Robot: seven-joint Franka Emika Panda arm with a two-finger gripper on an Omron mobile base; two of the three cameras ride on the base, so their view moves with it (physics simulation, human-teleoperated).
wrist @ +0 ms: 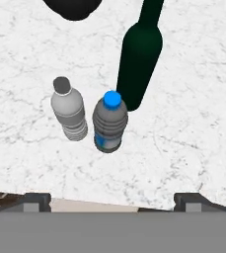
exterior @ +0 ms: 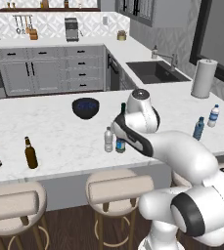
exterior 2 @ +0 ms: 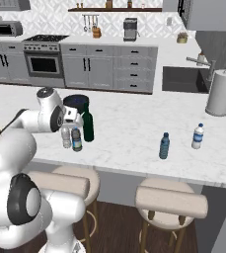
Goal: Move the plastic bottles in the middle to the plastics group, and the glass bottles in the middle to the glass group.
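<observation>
Mid-counter: two plastic bottles [wrist: 109, 126], one green bottle [wrist: 139, 62].

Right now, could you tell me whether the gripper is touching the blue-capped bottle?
Apart. In the hand view, the open gripper sits at the bottom edge, with bare counter between its fingertips and the blue-capped bottle.
</observation>
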